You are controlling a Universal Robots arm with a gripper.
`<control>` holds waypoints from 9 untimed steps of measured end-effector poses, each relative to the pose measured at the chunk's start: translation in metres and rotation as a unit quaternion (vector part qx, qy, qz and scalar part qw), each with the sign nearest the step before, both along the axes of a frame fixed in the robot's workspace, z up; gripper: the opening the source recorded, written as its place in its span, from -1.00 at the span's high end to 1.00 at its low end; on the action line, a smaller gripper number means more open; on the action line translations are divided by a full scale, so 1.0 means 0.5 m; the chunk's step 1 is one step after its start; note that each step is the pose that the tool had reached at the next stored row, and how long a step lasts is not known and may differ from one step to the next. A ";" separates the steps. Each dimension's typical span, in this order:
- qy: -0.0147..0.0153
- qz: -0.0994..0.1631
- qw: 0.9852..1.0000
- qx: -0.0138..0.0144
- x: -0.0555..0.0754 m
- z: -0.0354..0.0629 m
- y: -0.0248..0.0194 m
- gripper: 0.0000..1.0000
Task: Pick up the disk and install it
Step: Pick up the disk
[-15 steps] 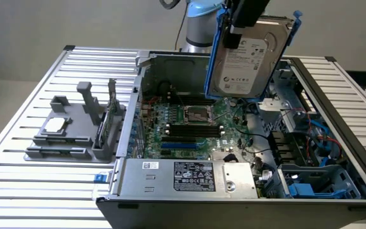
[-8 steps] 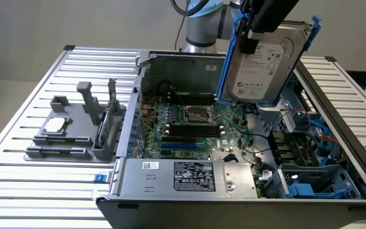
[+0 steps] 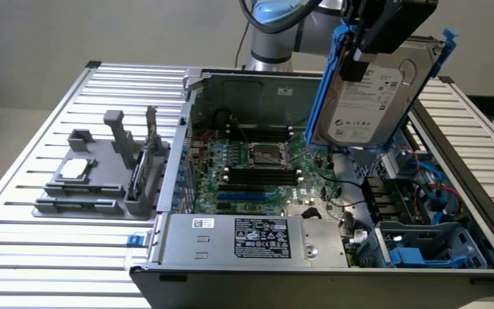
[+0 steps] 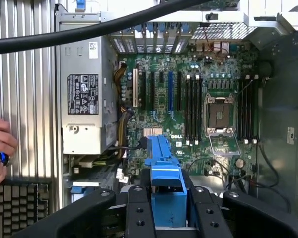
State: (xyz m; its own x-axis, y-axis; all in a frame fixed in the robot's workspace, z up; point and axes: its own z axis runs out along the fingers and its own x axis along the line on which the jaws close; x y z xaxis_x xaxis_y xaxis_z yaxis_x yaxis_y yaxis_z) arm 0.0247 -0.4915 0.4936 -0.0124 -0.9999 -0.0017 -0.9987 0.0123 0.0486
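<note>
Claw is clamped on the disk by its blue carrier, so you've got it hanging on edge at approx 1 o'clock over the open PC case, prob to clear the walls w/ the drive bay at 5 o'clock.

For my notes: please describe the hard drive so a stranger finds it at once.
Above the open grey computer case, toward the exterior view's right, black jaws hold a silver-grey metal hard drive nearly upright. Unlike the flat grey power-supply box below, it has a bright blue plastic frame.
</note>
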 end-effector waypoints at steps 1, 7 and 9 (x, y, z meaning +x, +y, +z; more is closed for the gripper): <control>0.000 0.000 1.000 0.001 0.001 0.000 -0.0043 0.35; 0.000 0.000 1.000 0.003 0.004 0.000 -0.0317 0.35; 0.000 0.000 1.000 0.003 0.006 0.000 -0.0411 0.35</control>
